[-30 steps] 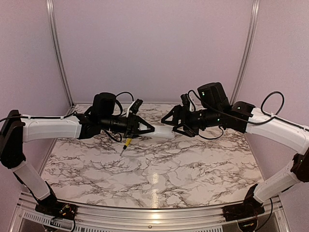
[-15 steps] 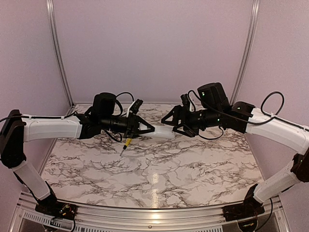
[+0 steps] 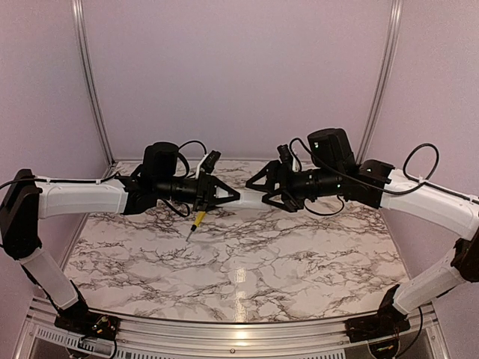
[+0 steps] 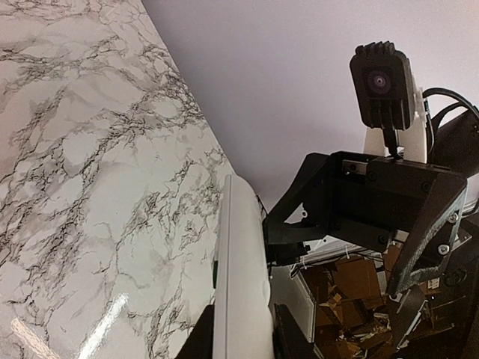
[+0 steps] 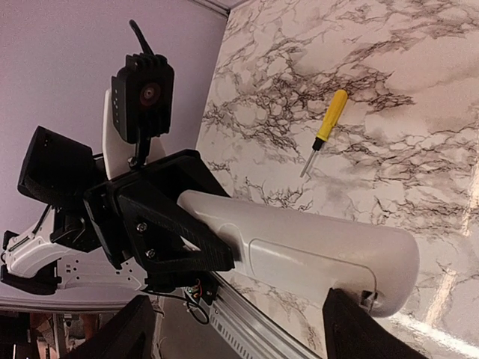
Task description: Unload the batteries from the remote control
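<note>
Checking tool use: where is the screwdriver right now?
In the top view the screwdriver lies flat on the table, left of centre, just nearer than the left gripper, untouched.
</note>
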Controlling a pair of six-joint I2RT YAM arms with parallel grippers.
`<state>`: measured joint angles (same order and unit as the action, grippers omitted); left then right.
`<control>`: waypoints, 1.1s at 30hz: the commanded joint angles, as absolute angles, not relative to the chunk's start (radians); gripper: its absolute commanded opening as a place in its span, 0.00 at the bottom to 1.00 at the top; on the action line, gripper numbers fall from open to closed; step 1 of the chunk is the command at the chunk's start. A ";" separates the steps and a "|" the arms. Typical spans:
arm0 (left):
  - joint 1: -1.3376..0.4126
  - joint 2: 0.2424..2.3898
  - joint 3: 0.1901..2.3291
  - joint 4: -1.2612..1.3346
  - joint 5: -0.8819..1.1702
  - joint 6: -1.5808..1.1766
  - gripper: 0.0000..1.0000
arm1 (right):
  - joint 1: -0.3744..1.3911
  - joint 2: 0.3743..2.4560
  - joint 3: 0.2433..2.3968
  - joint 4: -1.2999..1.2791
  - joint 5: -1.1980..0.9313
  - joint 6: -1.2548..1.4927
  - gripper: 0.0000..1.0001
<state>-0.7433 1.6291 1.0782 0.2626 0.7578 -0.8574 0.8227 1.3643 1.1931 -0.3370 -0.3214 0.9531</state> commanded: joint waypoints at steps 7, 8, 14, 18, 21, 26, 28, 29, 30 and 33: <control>-0.741 1.645 1.081 0.377 0.769 -0.880 0.00 | 0.827 1.328 1.250 -0.345 -0.319 0.953 0.77; -0.741 1.646 1.083 0.373 0.767 -0.880 0.00 | 0.822 1.323 1.264 -0.367 -0.309 0.941 0.77; -0.741 1.650 1.114 0.307 0.756 -0.874 0.00 | 0.791 1.312 1.314 -0.510 -0.216 0.886 0.77; -0.741 1.656 1.135 0.276 0.748 -0.872 0.00 | 0.787 1.327 1.322 -0.515 -0.210 0.880 0.77; -0.741 1.660 1.146 0.270 0.746 -0.878 0.00 | 0.787 1.344 1.330 -0.507 -0.213 0.875 0.77; -0.741 1.663 1.167 0.251 0.747 -0.892 0.00 | 0.788 1.376 1.355 -0.510 -0.218 0.863 0.77; -0.740 1.661 1.169 0.250 0.747 -0.893 0.00 | 0.787 1.382 1.359 -0.507 -0.218 0.861 0.77; -0.741 1.660 1.169 0.250 0.746 -0.893 0.00 | 0.787 1.385 1.362 -0.508 -0.216 0.859 0.77; -0.740 1.660 1.170 0.251 0.746 -0.893 0.00 | 0.787 1.387 1.363 -0.507 -0.218 0.858 0.77; -0.740 1.659 1.170 0.257 0.750 -0.893 0.00 | 0.787 1.394 1.363 -0.508 -0.218 0.856 0.77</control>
